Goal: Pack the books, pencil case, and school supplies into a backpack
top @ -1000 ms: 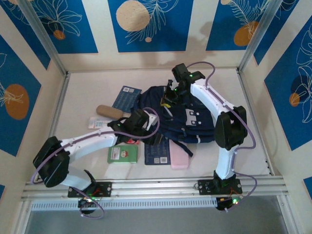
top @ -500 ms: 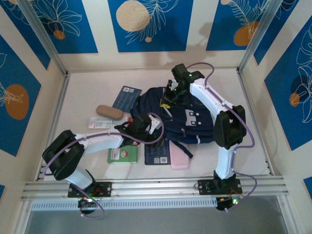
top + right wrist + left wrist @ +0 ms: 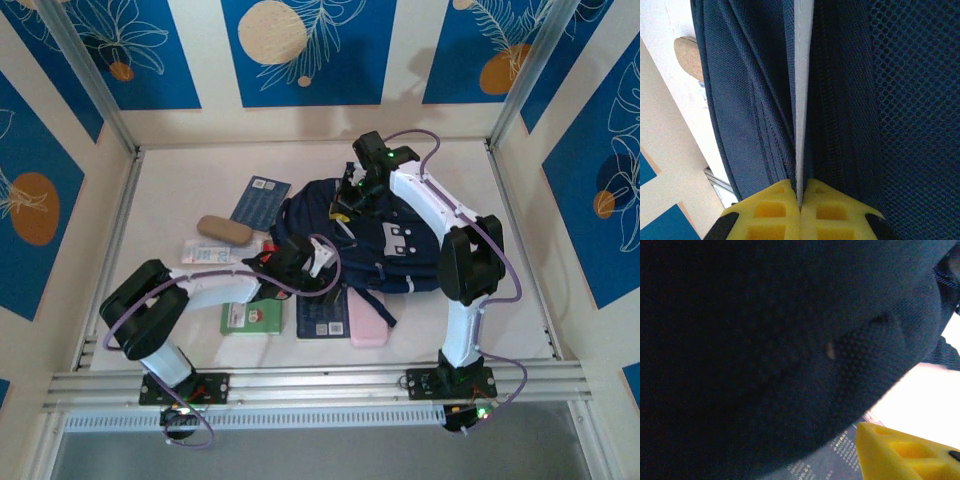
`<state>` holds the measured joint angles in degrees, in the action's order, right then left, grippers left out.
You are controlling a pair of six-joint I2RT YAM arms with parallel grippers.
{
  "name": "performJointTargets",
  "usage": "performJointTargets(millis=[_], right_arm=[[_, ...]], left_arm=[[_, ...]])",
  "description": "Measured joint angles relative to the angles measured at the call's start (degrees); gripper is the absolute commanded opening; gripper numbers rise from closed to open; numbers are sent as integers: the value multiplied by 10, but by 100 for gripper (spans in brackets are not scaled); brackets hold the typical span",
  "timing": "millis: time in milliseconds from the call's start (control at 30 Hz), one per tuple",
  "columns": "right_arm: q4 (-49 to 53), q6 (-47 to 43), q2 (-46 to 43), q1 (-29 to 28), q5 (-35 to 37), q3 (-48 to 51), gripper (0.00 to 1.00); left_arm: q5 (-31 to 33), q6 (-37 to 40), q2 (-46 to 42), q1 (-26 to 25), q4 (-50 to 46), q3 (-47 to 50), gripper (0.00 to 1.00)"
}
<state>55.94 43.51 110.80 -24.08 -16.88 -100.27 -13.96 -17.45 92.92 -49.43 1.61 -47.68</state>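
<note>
Several loose items lie on the surface [image 3: 170, 190] left of and in front of the backpack [image 3: 400, 240]: tan pencil case [image 3: 224, 229], white packet [image 3: 205, 252], green box [image 3: 250, 317], rear navy book [image 3: 260, 200], front navy book [image 3: 322, 315].

Left fingers [image 3: 900, 455]: at the backpack's left side, hard against dark fabric. One yellow finger shows, with a printed navy cover just beneath it. They are partly spread.

Right fingers [image 3: 775, 210]: pressed together on a pale strip in from the backpack's far edge.

Handling, as judged: hold that pinch high and taut so the mouth gapes. Slide the left in low and flat, and avoid shoving the bag sideways.
</note>
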Motion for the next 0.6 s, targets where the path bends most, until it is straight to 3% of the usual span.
performJointTargets(millis=[167, 400, 600], right_arm=[[-4, 9, 0, 15, -28, 5, 0], [8, 6, 0, 47, -86, 5, 0], [23, -12, -3, 59, -115, 5, 0]], left_arm=[[-2, 0, -30, 0, 44, 41, 59], [11, 17, -122, 6, 84, 103, 74], [4, 67, -190, 9, 245, 229, 83]])
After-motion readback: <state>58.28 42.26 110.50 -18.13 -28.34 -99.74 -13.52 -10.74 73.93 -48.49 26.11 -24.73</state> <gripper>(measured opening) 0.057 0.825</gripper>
